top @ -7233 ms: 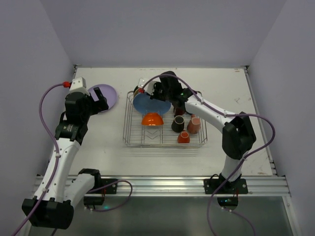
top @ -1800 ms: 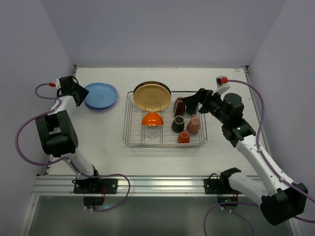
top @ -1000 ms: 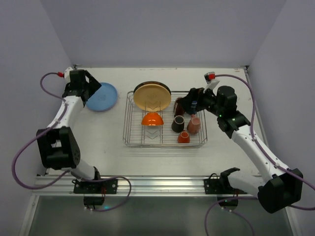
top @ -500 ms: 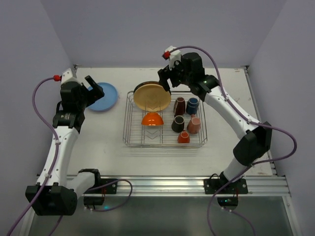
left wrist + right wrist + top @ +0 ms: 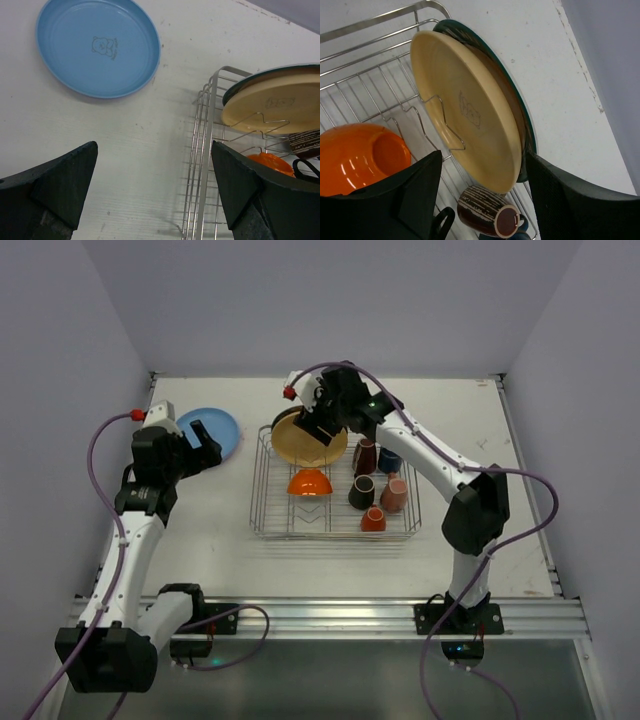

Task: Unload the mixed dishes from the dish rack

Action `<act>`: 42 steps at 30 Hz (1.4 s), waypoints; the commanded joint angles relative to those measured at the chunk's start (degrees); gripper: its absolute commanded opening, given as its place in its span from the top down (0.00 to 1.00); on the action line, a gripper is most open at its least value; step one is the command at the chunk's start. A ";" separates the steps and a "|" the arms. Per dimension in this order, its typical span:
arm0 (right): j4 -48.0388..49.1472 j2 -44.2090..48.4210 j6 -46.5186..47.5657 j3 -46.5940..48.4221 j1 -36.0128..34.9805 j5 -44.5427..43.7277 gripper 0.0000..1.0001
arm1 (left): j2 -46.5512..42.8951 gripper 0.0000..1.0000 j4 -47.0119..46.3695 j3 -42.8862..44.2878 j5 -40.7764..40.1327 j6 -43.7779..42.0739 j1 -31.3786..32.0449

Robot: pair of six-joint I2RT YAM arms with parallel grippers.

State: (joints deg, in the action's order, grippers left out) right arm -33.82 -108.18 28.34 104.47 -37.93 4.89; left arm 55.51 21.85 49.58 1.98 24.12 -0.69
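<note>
Standing on edge in the far left corner of the dish rack (image 5: 258, 525), a yellow-orange plate (image 5: 465, 105) is propped upright by a zigzag wire divider, and a dark-rimmed plate (image 5: 518, 120) is leaned close behind it. The right claw (image 5: 484, 160) is set astride the pair, one finger to each side, apparently so that a plate can be pinched by its rim and lifted clear of the wire. Its jaws are held part-way apart, and no grip on either plate can be made out. An orange bowl (image 5: 310, 481) is left upside down mid-rack. A maroon mug (image 5: 365, 455), a blue mug (image 5: 390, 462), a black mug (image 5: 361, 492), a pink mug (image 5: 394, 493) and an orange mug (image 5: 373, 520) are grouped at the rack's right side. Outside the rack, a blue plate (image 5: 97, 45) is laid flat on the desk (image 5: 200, 540), judged already unloaded. The left claw (image 5: 152, 150) is held spread wide and empty above the desk, between that plate and the rack.
</note>
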 commanded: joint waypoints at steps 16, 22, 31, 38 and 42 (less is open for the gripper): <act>-1.07 -6.16 6.46 6.54 -0.12 -1.72 0.38 | 1.10 0.00 -2.86 0.08 3.12 -2.50 -0.01; -0.28 -6.60 6.90 5.57 -0.12 -0.84 0.45 | 0.83 0.00 -2.86 -0.01 3.12 -2.76 0.07; 2.36 -6.17 8.83 3.12 -0.12 2.32 0.57 | 0.66 0.00 -2.77 -0.19 3.38 -3.02 0.07; 10.96 -3.88 12.70 -3.56 -0.12 1.71 0.73 | 1.18 0.00 -2.86 -0.10 4.08 -3.03 0.07; 14.66 -1.86 14.72 -7.69 -0.12 2.15 0.79 | 1.45 0.00 -2.86 0.08 4.35 -3.03 0.07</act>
State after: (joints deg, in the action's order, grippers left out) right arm -24.16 -112.92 40.77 99.63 -37.63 6.20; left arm 56.75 20.69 49.58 4.64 22.87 -0.69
